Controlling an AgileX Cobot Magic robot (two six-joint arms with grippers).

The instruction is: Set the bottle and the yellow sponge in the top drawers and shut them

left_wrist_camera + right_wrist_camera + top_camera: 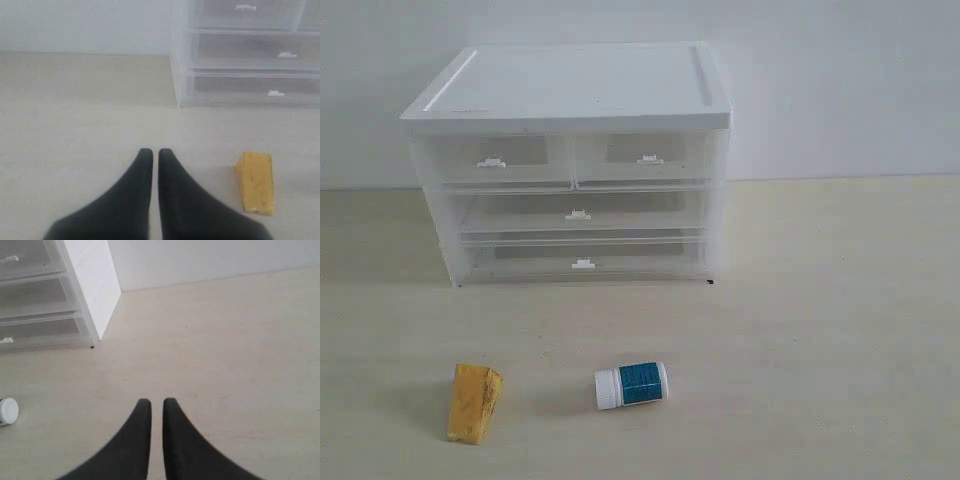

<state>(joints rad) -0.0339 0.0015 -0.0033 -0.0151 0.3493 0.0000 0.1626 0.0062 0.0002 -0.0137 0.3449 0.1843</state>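
Mustard-yellow sponge, white bottle, teal label

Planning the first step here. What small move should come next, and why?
Probably send the left pincer to the left top drawer's handle: both top drawers are closed, with the yellow sponge and the bottle lying on the table.

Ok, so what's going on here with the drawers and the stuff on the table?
Nothing is being handled yet. The yellow sponge and the bottle lie on the table in front of the drawer unit, with the sponge left of the bottle in the exterior view. The two top drawers are shut, as are the two wide ones below. Both arms' jaws are closed and empty, touching neither item.
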